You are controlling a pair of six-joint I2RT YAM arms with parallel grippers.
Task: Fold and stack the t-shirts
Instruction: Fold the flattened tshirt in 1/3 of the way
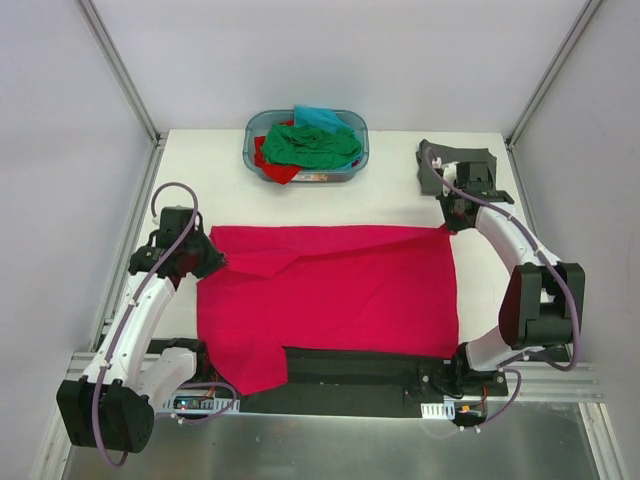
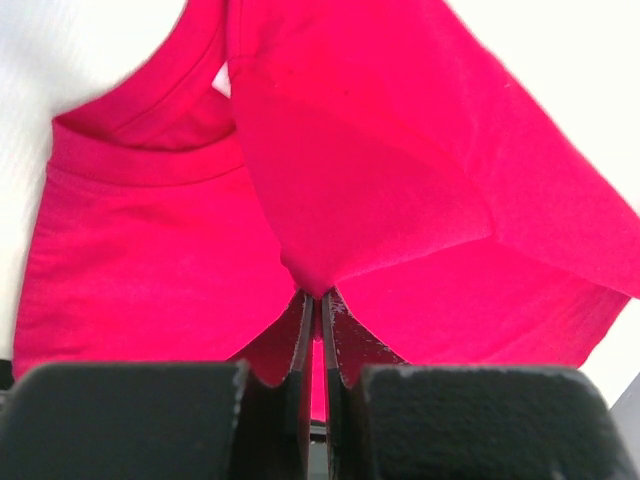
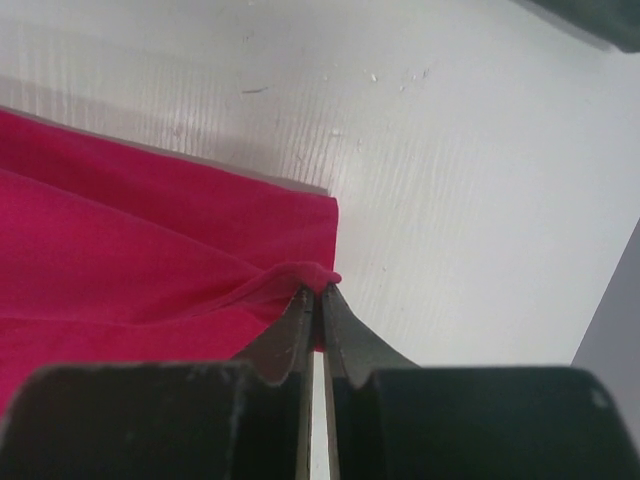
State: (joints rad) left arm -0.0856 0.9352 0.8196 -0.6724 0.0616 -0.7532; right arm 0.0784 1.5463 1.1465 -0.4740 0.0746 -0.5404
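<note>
The large crimson-pink t-shirt (image 1: pixel 340 290) lies spread across the table, one sleeve hanging over the near edge. My left gripper (image 1: pixel 207 252) is shut on its left edge; the left wrist view shows the cloth (image 2: pixel 330 180) pinched at my fingertips, with the collar at upper left. My right gripper (image 1: pixel 452 222) is shut on the shirt's far right corner, which shows in the right wrist view (image 3: pixel 180 260) bunched between my fingertips. A dark grey t-shirt (image 1: pixel 458 160) lies at the far right. Green (image 1: pixel 315 145), red (image 1: pixel 275 168) and teal (image 1: pixel 318 115) t-shirts are piled in the basket.
A blue-green plastic basket (image 1: pixel 360 150) stands at the far middle of the white table (image 1: pixel 400 185). Metal frame posts rise at the far corners. A black mat (image 1: pixel 350 375) lies along the near edge between the arm bases.
</note>
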